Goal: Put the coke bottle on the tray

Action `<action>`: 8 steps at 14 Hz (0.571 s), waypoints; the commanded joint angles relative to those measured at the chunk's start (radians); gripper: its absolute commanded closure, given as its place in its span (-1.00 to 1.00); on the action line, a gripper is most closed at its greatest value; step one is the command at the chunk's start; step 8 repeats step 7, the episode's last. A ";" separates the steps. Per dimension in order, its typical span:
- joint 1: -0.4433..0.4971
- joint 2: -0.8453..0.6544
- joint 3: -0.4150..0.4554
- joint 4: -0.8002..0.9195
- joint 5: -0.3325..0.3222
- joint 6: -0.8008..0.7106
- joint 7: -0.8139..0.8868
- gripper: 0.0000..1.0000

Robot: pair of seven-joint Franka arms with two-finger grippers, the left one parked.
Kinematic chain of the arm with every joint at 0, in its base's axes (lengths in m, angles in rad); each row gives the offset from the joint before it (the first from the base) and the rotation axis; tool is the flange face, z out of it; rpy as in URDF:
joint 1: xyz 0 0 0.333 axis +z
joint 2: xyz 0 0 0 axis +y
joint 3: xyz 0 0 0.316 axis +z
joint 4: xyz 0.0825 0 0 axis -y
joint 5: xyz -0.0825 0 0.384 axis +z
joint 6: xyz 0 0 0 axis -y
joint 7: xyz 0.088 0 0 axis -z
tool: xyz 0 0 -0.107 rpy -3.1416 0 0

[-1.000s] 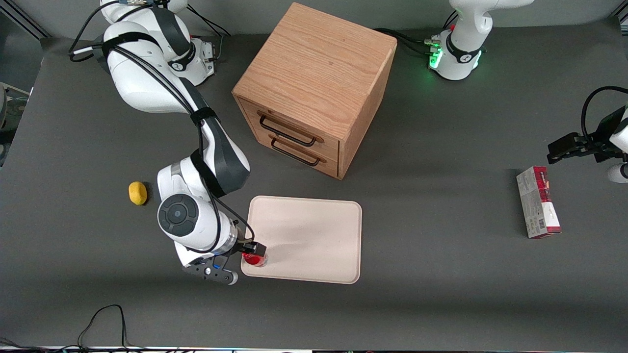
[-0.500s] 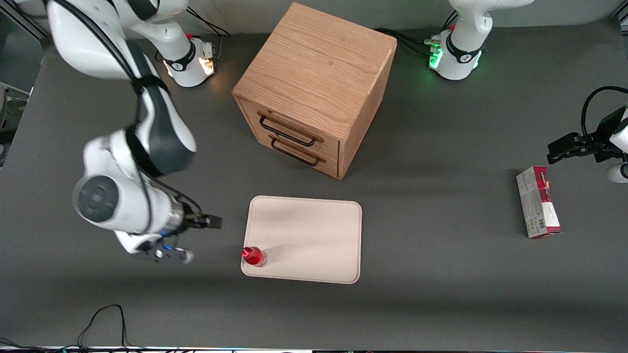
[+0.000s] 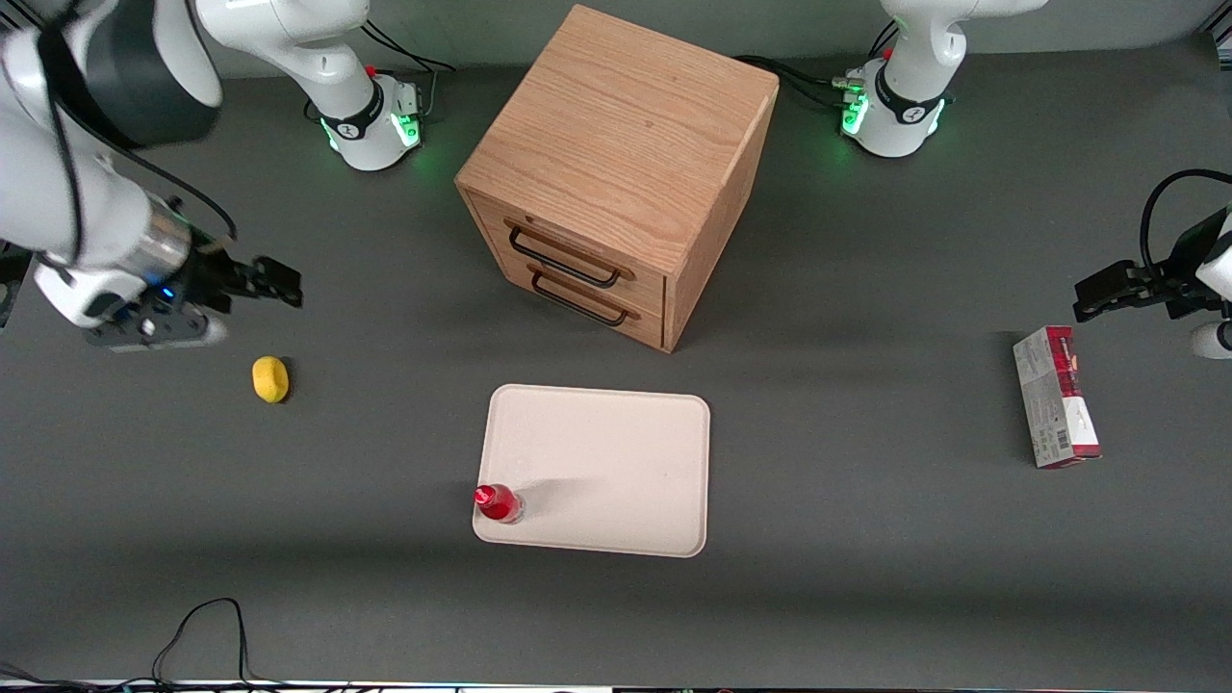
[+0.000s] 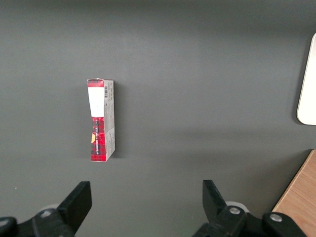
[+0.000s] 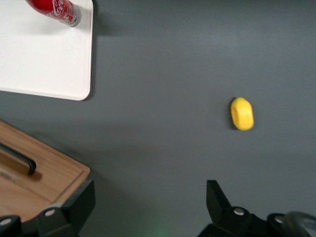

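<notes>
Fingers (image 5: 79, 207) spread wide, empty; gripper (image 3: 274, 281) pulled back high above the lemon (image 3: 270, 378). Bottle (image 3: 498, 502) left upright on tray (image 3: 616, 462) corner. Looks done.

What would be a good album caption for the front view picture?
Coke bottle stands upright on a corner of the tray; the open gripper hangs away, above the table near a yellow lump.

From high in front, you are looking steeply down over the whole table, wooden cabinet (image 3: 616, 164) to tray (image 3: 616, 452). Your right wrist camera is hanging above the gripper (image 5: 150, 205), facing down on the lemon (image 5: 242, 113), bottle (image 5: 54, 11) and tray corner. Your left wrist camera is staring down close at the carton (image 4: 101, 120), sharing only the tray's edge and a corner of the cabinet.
</notes>
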 commanded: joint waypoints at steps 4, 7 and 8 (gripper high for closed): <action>-0.049 -0.032 0.026 0.055 0.005 -0.096 -0.060 -1.00; -0.037 -0.022 0.022 0.078 0.007 -0.098 -0.053 -1.00; -0.037 -0.022 0.022 0.078 0.007 -0.098 -0.053 -1.00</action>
